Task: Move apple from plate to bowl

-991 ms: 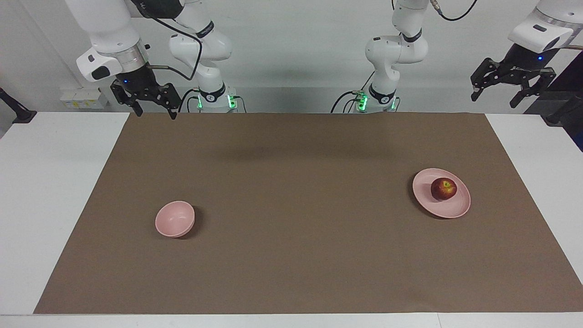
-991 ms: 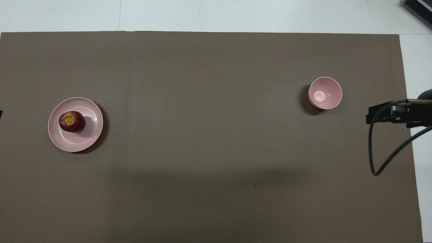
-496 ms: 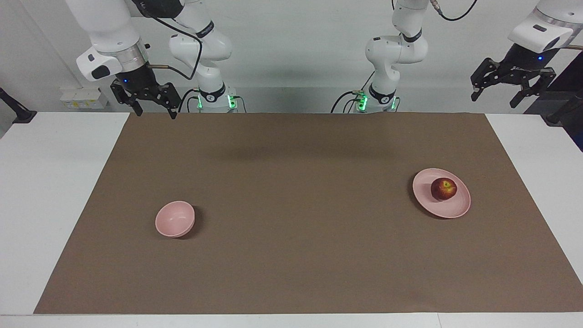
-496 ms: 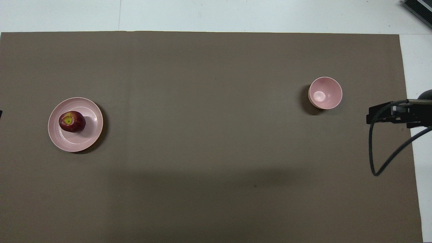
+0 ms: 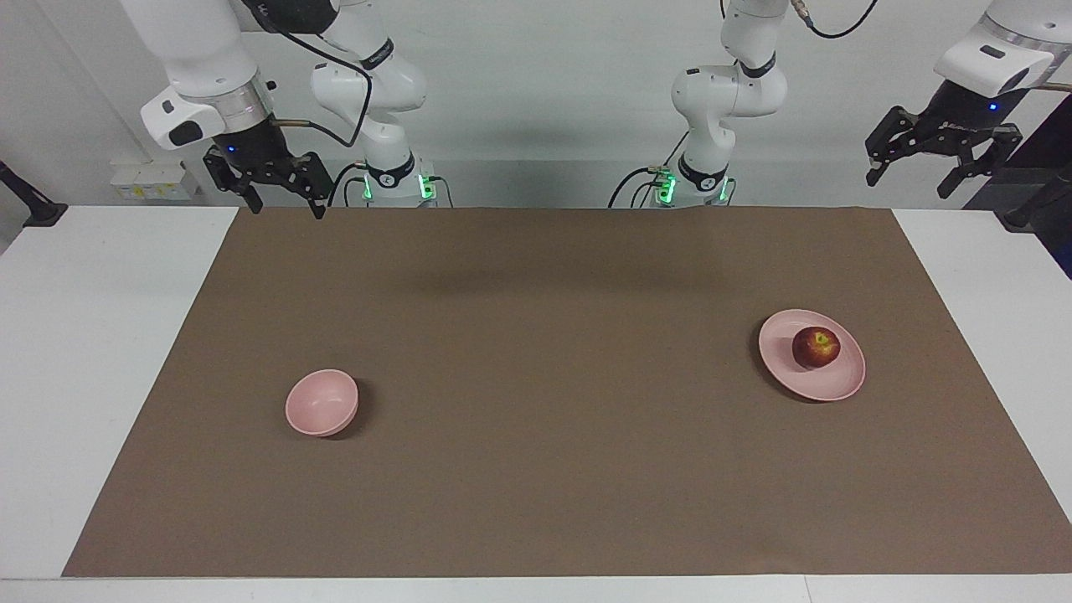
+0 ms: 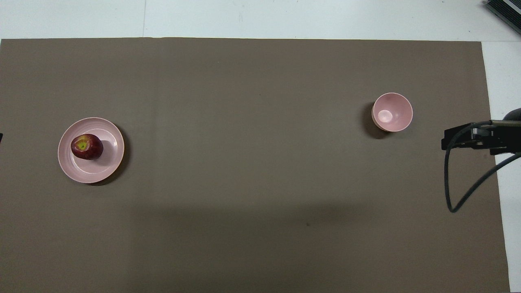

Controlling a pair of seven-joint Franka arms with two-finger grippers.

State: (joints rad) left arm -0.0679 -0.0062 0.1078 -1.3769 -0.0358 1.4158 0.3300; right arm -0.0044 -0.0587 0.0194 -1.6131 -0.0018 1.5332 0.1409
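White table point(image 5: 100, 335) at a pale wall, its middle covered by one brown mat point(image 5: 553, 377). Item one: a shallow pale pink plate point(image 5: 844, 381), lying flat on the mat toward the left arm's end of the table. Item two: a small dark red apple point(image 5: 816, 347) with a yellow-green patch at the stem, resting on the plate, near its centre, stem end up. Item three: a small deep pale pink bowl point(image 5: 321, 404), upright on the mat toward the right arm's end, well apart from the plate and with nothing in it. Item four: the left gripper point(image 5: 913, 177), raised in the air over the table's edge at the left arm's end, fingers spread apart and carrying nothing, well clear of plate and apple. Item five: the right gripper point(image 5: 285, 207), raised over the mat toward the right arm's end, fingers likewise spread apart with nothing between them, well clear of the bowl. In the overhead view, only part of the right arm's black fittings and a looping cable point(image 6: 464, 191) showed at the mat's edge.
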